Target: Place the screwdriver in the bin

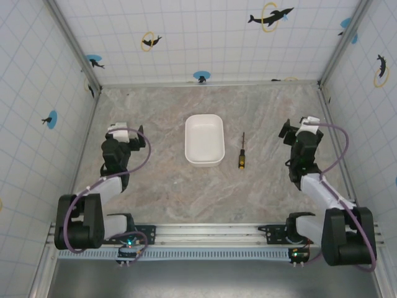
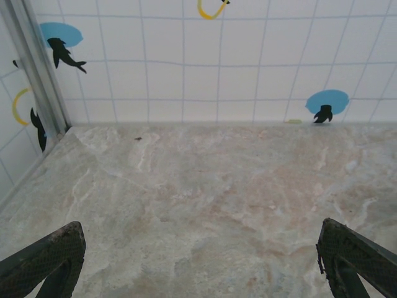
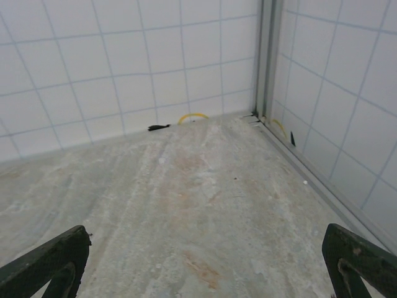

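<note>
1 screwdriver [image 1: 242,159], 1 bin [image 1: 204,141], 2 pincers [image 2: 200,264] [image 3: 205,264]

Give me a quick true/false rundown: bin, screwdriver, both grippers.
1. The bin holds nothing. True.
2. The screwdriver lies on the table, handle toward the arm bases. True.
3. The screwdriver touches the bin. False: it lies apart from it, on the bin's right.
4. The right gripper is shut on the screwdriver. False: its jaws stand wide open with nothing between them.
5. The left gripper is open. True.
</note>
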